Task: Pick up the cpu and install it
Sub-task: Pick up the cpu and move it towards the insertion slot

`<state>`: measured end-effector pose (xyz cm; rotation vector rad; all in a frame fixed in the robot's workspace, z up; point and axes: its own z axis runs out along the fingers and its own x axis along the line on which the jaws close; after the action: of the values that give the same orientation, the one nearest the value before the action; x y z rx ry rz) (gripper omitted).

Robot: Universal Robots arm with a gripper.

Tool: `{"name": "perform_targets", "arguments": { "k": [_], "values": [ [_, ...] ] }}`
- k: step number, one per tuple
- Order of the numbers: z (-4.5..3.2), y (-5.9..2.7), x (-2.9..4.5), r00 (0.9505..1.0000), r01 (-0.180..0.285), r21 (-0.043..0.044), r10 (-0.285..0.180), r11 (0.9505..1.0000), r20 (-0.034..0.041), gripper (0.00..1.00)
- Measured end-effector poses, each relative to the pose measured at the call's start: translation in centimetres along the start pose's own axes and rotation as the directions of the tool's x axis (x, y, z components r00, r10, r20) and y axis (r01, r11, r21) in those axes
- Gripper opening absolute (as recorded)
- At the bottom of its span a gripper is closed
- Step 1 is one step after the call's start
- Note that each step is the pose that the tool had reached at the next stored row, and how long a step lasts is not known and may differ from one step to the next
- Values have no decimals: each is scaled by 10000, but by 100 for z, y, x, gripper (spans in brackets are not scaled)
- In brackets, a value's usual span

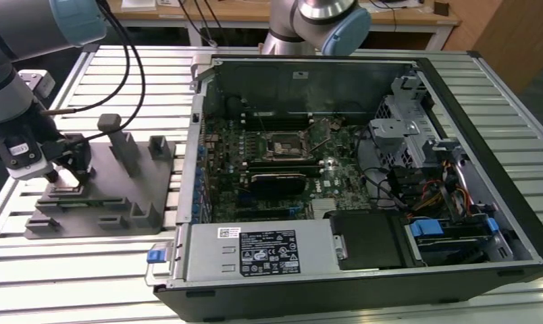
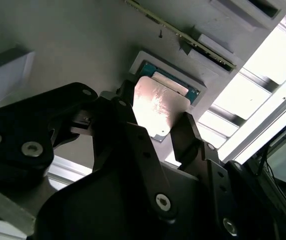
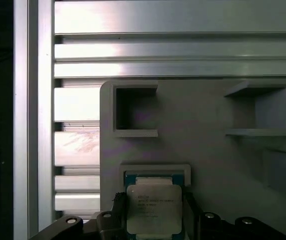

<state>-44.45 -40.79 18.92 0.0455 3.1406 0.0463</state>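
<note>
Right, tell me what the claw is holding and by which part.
The claw grips the cpu by two opposite side edges, one finger on each, at its pocket in the grey fixture.

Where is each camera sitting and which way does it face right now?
Exterior view: off the arm, high up, looking down on the open computer case and grey fixture; the gripper hangs over the fixture, at the exterior view's left.
First wrist view: on the wrist, looking straight down onto the fixture and cpu; gripper at the cpu.
Second wrist view: on the wrist, looking slantwise past the gripper to the cpu.
Both wrist views share the cpu and gripper.
</note>
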Motion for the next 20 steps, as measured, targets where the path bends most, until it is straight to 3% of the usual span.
{"name": "perform_targets", "arguments": {
  "k": [7, 20],
  "values": [
    [-83, 2, 0, 10000, 0, 1, 0, 10000, -1, 54],
    [-326, 10, 0, 10000, 0, 0, 0, 10000, -1, 54]
  ]
}}
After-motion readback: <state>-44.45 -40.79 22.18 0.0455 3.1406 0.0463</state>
